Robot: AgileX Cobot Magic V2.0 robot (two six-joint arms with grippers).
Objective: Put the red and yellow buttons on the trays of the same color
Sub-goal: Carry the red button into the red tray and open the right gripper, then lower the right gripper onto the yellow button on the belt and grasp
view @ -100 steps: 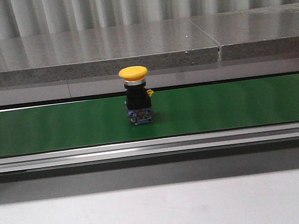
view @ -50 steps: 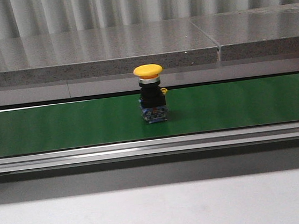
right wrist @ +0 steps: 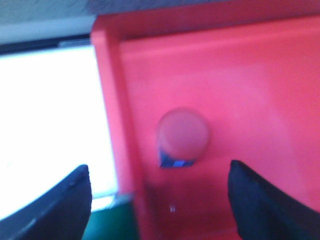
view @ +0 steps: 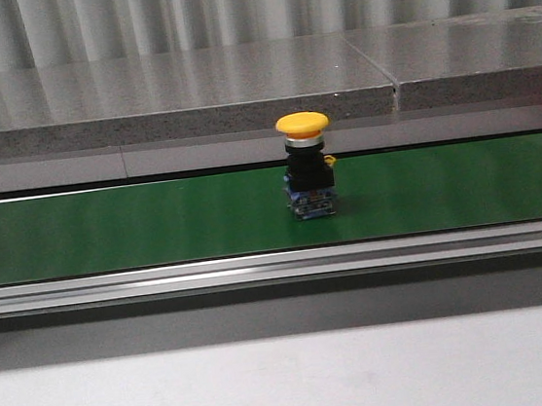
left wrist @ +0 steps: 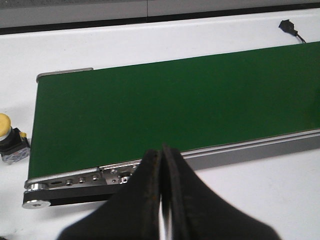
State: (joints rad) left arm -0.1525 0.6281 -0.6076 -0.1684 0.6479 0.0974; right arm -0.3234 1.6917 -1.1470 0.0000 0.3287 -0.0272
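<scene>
Front view: the yellow button [view: 307, 165] stood upright on the green conveyor belt [view: 107, 227], long axis vertical, mushroom cap up and terminal block down, a bit right of center. Neither arm showed up here.

Left wrist view: our left gripper [left wrist: 161, 165] had its fingers pressed together over the near rail at the belt's end. Another yellow button [left wrist: 11, 142] sat on the white table [left wrist: 240, 200] just off that end, cap only partly in frame.

Right wrist view: blurry, but our right gripper [right wrist: 160, 200] was spread wide with nothing in it, above a red button [right wrist: 183, 135] sitting cap-up in the red tray [right wrist: 112, 100]. So red looked done.

For the belt button, we figured you'd want to come straight down and pinch the black body under the cap.
</scene>
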